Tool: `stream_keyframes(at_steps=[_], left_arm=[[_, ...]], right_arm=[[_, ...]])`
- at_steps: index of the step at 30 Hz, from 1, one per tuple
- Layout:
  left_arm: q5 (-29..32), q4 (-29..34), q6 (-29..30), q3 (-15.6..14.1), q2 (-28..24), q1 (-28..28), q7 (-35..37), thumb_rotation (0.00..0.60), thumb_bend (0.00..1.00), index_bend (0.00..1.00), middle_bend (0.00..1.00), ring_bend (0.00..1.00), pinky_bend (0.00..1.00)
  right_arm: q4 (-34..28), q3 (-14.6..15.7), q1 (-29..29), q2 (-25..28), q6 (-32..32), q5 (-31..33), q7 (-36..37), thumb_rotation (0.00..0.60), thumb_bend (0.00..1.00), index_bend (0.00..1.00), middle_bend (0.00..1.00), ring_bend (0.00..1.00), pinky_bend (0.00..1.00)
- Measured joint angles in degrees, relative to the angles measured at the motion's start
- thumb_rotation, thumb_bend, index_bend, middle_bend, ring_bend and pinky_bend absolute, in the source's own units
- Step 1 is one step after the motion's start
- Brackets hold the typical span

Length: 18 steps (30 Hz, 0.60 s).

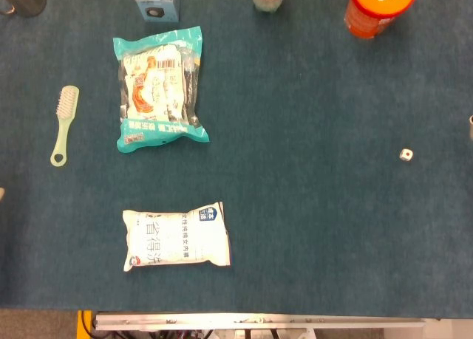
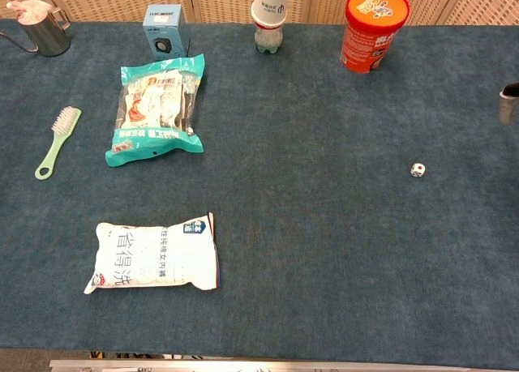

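Note:
Only a grey fingertip of my right hand pokes in at the right edge of the chest view, above the table and up and to the right of a small white die; in the head view the right hand is a mere sliver. A pale tip of my left hand barely shows at the left edge, below the green brush. Neither hand touches anything visible. A white pouch lies near the front left. A teal snack bag lies behind it.
Along the far edge stand a metal pitcher, a blue box, a bottle with an upturned cup and an orange tub. The blue cloth table ends at a metal front rail.

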<state>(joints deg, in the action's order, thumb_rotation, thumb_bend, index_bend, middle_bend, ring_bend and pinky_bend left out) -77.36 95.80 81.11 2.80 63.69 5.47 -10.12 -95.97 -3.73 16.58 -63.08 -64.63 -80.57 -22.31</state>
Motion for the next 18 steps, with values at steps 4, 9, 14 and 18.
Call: stream_keyframes(at_steps=[4,9,14,18], left_arm=[[0.0,0.0,0.0,0.0,0.0,0.0,-0.2,0.6,0.02,0.43,0.4,0.34,0.44],[0.3,-0.1,-0.1,0.0,-0.1,-0.1,-0.2,0.6,0.02,0.43,0.4,0.34,0.44],[0.6,0.0,0.1,0.2,-0.4,-0.2,-0.3,0.6,0.02,0.43,0.4,0.34,0.44],[0.7,0.3,0.1,0.2,-0.7,-0.3,-0.2,0.6,0.02,0.43,0.4,0.34,0.44]], right_arm=[[-0.9,0.6,1.1,0.5,3.2,2.8,-2.2,0.6,1.0,0.4,1.0,1.0,1.0],[-1.9,1.3,3.3,1.0,8.1,6.2,-4.5,0.6,1.0,0.34,1.0,1.0,1.0],[-2.6,1.9,5.4,1.2,11.3,9.5,-7.3,0.6,1.0,0.31,1.0,1.0,1.0],[-3.3,2.4,7.0,1.3,13.6,12.5,-9.4,0.6,1.0,0.31,1.0,1.0,1.0]])
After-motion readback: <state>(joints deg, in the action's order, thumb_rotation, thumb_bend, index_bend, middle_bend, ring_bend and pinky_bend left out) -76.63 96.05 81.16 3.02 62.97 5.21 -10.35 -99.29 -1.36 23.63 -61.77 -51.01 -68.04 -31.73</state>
